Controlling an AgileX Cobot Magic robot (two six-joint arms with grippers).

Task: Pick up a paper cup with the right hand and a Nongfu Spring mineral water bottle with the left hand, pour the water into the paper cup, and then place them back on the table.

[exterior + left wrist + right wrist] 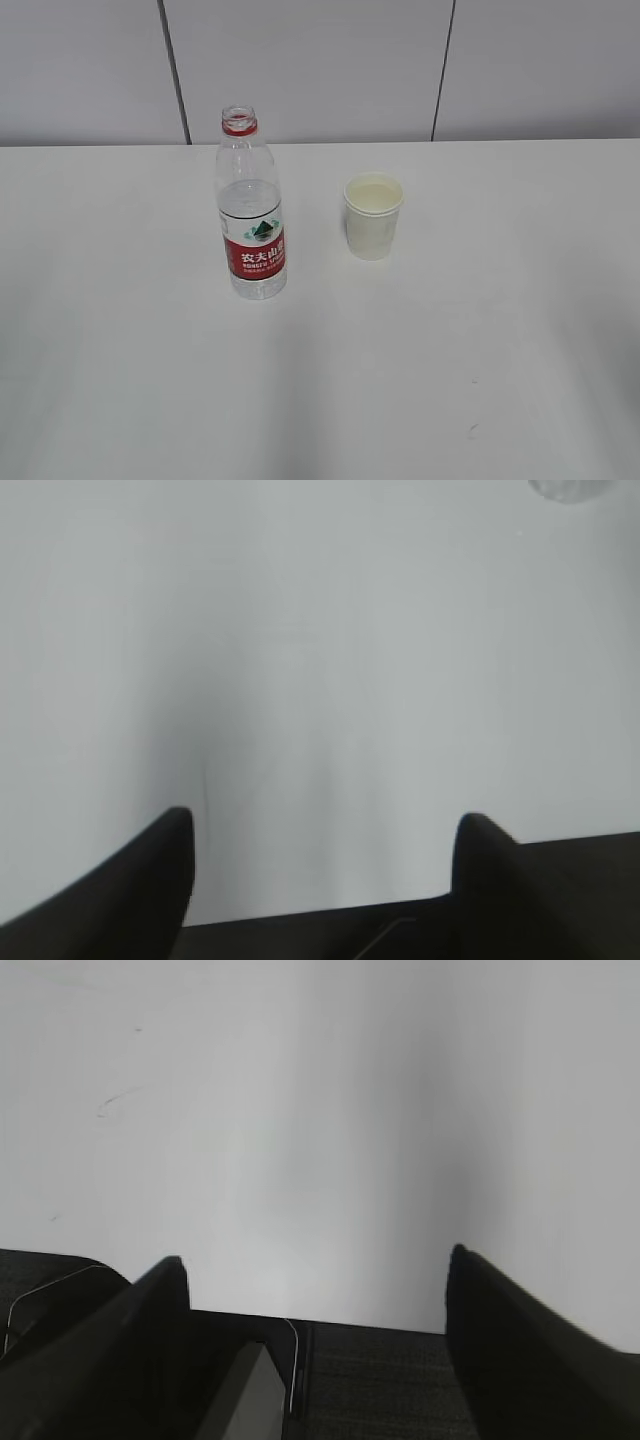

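We are seeing the Nongfu Spring mineral water bottle (252,205) standing upright and uncapped on the table (120,350), toward the far edge and left of centre. The paper cup (373,216) is sitting upright just to its right, apart from it, with liquid showing inside. The left hand (322,825) is hovering over bare tabletop near the front edge, its fingers spread wide and gripping nothing. The right hand (318,1260) is doing likewise, fingers wide apart and empty.

One Nongfu Spring mineral water bottle (252,205), one paper cup (372,216), one table (500,350), and two pincers: left (322,830), right (318,1265).
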